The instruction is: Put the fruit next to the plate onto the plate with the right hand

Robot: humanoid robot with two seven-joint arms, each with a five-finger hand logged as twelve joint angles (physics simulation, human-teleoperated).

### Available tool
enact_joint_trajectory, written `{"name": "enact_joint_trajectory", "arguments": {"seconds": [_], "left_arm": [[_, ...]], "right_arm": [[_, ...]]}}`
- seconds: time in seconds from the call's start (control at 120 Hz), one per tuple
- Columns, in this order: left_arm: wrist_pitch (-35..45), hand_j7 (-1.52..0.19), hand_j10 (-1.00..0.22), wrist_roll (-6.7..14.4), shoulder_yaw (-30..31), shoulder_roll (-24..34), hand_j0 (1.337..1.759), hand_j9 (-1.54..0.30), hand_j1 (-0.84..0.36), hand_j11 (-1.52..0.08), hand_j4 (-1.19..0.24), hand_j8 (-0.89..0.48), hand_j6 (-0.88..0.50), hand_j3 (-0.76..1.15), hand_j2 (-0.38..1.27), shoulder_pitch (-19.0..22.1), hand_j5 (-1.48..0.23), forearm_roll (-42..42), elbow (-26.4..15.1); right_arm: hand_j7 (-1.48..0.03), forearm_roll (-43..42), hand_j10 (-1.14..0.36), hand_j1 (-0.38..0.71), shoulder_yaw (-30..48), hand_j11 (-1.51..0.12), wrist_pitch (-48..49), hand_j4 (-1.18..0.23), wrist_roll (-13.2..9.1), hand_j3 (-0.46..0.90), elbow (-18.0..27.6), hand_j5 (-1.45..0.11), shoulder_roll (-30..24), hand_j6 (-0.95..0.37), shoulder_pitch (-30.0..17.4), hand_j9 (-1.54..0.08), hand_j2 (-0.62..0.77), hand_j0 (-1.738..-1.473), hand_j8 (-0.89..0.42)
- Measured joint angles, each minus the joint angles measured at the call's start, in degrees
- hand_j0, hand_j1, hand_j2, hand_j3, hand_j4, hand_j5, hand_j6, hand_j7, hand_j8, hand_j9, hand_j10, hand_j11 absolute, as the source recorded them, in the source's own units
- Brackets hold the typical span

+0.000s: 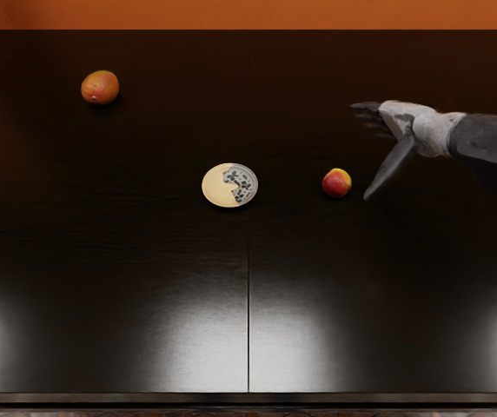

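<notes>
Fruit (336,182): small, round, red with a yellow patch, and it's sitting on the table to the right of the plate, level with it. A strip of dark tabletop shows between the two, so they're near but not touching.
Plate (229,185): small and round, cream-coloured, with a dark blotchy pattern over its right half. It lies flat on the table, and the fruit is off it.
Right hand (405,126): it reaches in from the right, on the far side of the fruit from the plate and a little further back. It's released, fingers spread and grasping nothing.
Fingers (368,109): a dark cluster points back toward the plate's side. One long dark finger slants down on its own, its tip just right of the fruit. There's a sliver of table between tip and fruit, so no contact that I can see.
Right arm (492,139): a pale wrist, then a grey sleeve running off to the right.
Orange (100,87): well apart from the plate, far off to its left and further back, alone on the table.
Table (144,287): dark glossy wood. A thin seam runs front to back past the plate's right rim, and soft glare sits nearer the front than the plate.
</notes>
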Motion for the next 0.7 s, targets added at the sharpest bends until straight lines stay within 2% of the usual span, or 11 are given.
{"name": "enact_joint_trajectory", "arguments": {"seconds": [0.092,0.225,0.4,0.567,0.7], "left_arm": [[0.0,-0.01,-0.01,0.0,0.0,0.0,1.658,-0.01,0.34,-0.01,-0.01,-0.01,-0.01,0.0,0.0,0.0,-0.01,0.0,0.0],[0.0,-0.01,-0.01,0.0,0.0,0.0,1.658,-0.01,0.34,-0.01,-0.01,-0.01,-0.01,0.0,0.0,0.0,-0.01,0.0,0.0],[0.0,-0.01,-0.01,0.0,0.0,0.0,1.658,-0.01,0.34,-0.01,-0.01,-0.01,-0.01,0.0,0.0,0.0,-0.01,0.0,0.0],[0.0,-0.01,-0.01,0.0,0.0,0.0,1.658,-0.01,0.34,-0.01,-0.01,-0.01,-0.01,0.0,0.0,0.0,-0.01,0.0,0.0],[0.0,-0.01,-0.01,0.0,0.0,0.0,1.658,-0.01,0.34,-0.01,-0.01,-0.01,-0.01,0.0,0.0,0.0,-0.01,0.0,0.0]], "right_arm": [[-0.03,-7.2,-0.03,-0.32,-6.4,-0.03,-9.4,-0.03,0.0,0.0,0.1,-0.03,4.2,-0.03,3.7,-0.03,0.0,-1.658,-0.03],[-0.04,-12.5,-0.03,-0.32,-13.1,-0.04,-18.8,-0.03,0.0,0.0,-1.3,-0.04,8.7,-0.03,5.8,-0.04,0.0,-1.658,-0.03],[-0.04,-14.2,-0.03,-0.31,-17.7,-0.04,-22.1,-0.03,0.0,0.0,-5.1,-0.04,12.1,-0.03,6.1,-0.04,0.0,-1.658,-0.03],[-0.04,-16.4,-0.03,-0.31,-24.1,-0.04,-25.8,-0.03,0.0,0.0,-13.1,-0.04,16.3,-0.03,7.3,-0.04,0.0,-1.658,-0.03],[-0.06,-16.8,-0.05,-0.3,-26.7,-0.06,-26.6,-0.05,0.0,0.0,-15.3,-0.06,17.5,-0.05,7.9,-0.06,-0.01,-1.658,-0.05]]}}
